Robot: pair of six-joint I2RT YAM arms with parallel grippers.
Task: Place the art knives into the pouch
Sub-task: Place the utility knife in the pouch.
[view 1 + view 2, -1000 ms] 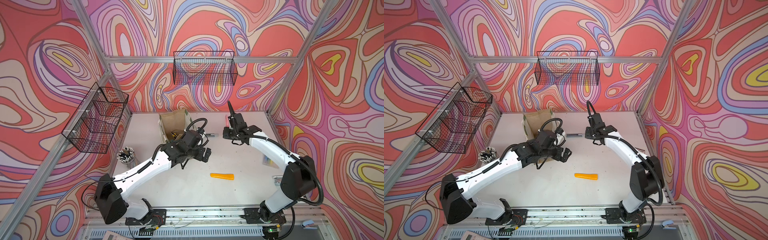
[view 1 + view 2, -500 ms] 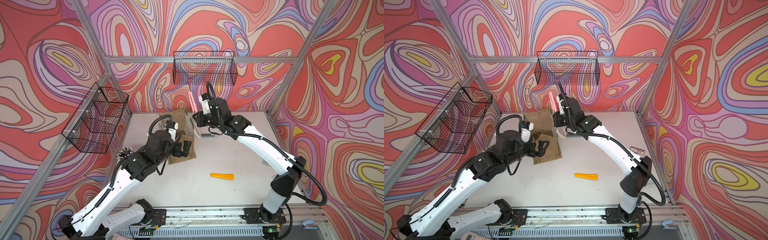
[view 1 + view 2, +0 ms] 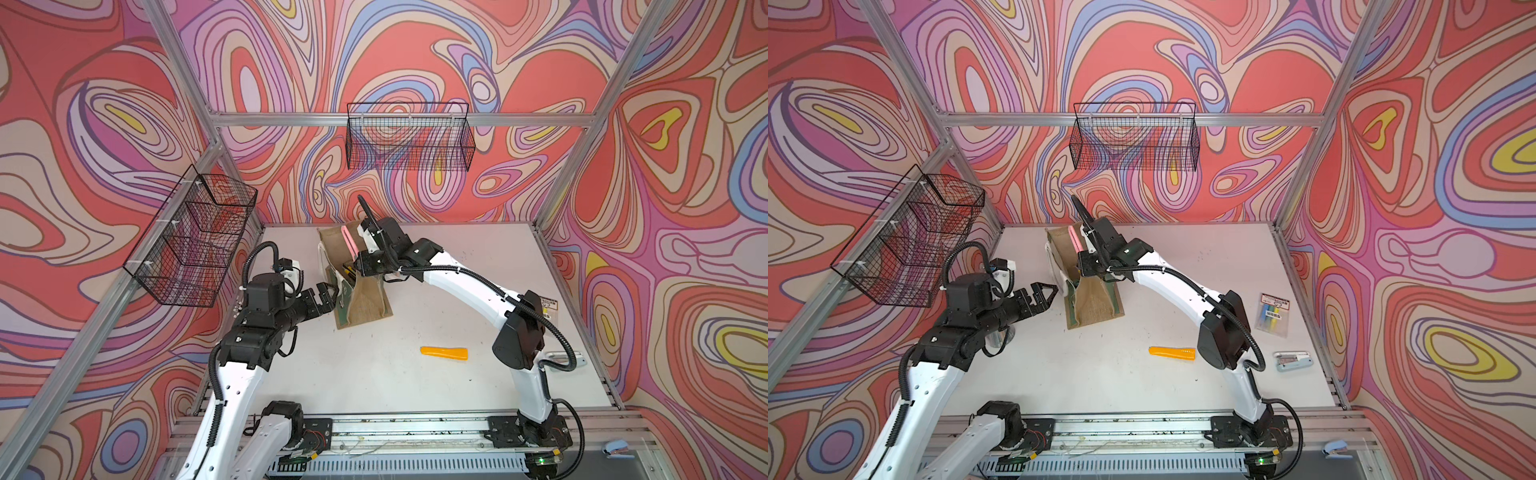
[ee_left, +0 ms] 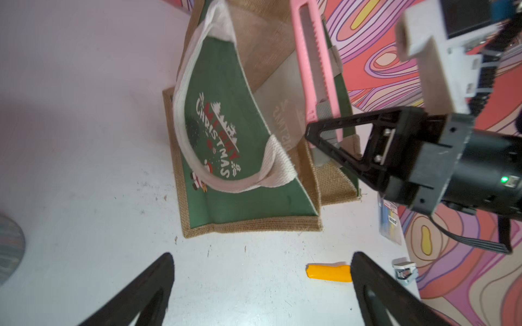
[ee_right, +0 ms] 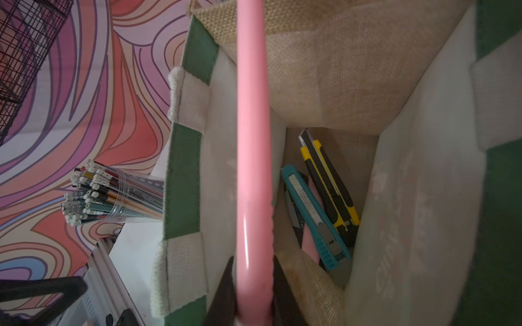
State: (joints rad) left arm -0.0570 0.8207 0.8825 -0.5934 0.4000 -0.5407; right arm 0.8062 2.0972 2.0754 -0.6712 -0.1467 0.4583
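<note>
Here, right hand point(image 4: 317, 138) pinching art knife point(image 4: 310, 65) over pouch point(image 4: 226, 203), left hand point(image 4: 261, 255) agape (right wrist: teal cutter point(image 5: 313, 214) inside)

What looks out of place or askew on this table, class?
The pouch sags askew, its green panel facing left rather than to the front. One orange art knife lies alone on the table, outside the pouch, though several knives already lie inside.

Left arm point(image 3: 232, 386) and right arm point(image 3: 469, 282) had white link shells, black joint housings, black ribbed cables point(image 3: 559, 334) alongside. Fingers point(image 4: 350, 122) were black, triangular, hollow; silver screws point(image 4: 387, 132) at base. Green light point(image 4: 504, 179) shone on right wrist.
</note>
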